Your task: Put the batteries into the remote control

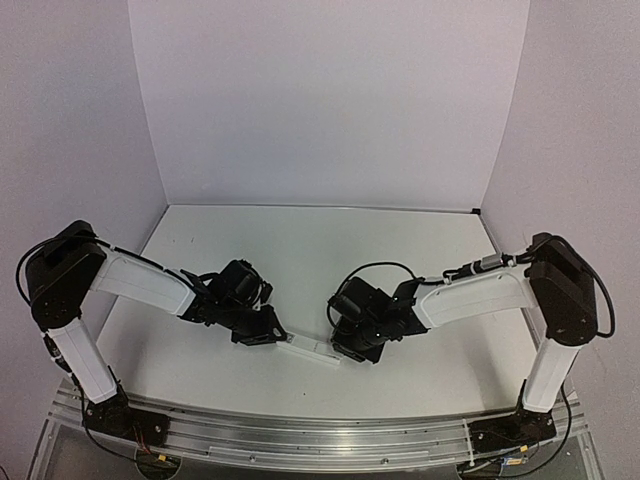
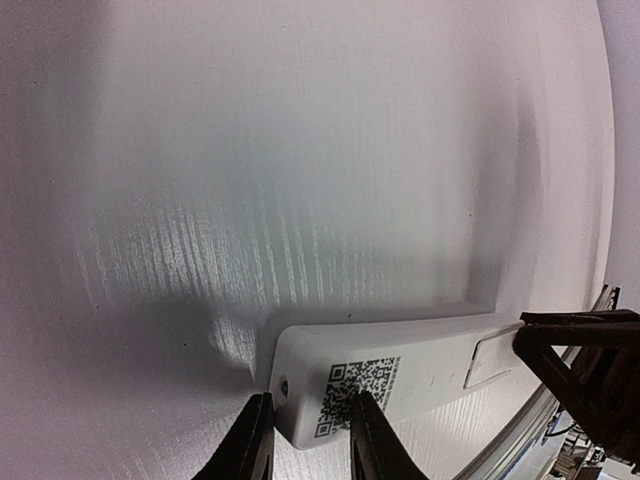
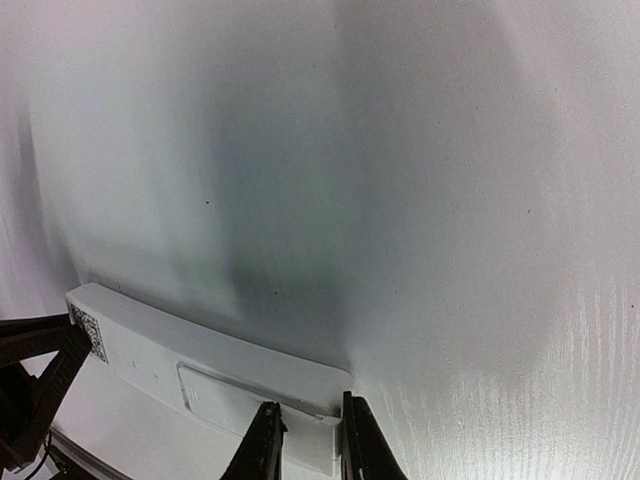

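The white remote control (image 1: 312,350) is near the table's front, between my two grippers, back side up. The left wrist view shows its QR label and closed battery cover (image 2: 488,361). My left gripper (image 2: 308,440) is partly open at the QR end of the remote control (image 2: 400,375). My right gripper (image 3: 307,440) is shut on the other end of the remote control (image 3: 200,365), next to the cover (image 3: 225,395), whose near edge looks slightly raised. In the top view the left gripper (image 1: 268,333) and right gripper (image 1: 350,350) face each other. No blue batteries are in view.
White table (image 1: 320,250) with white walls behind and to both sides. A metal rail (image 1: 320,435) runs along the near edge, just in front of the remote. The right gripper's fingers (image 2: 585,355) show at the right of the left wrist view.
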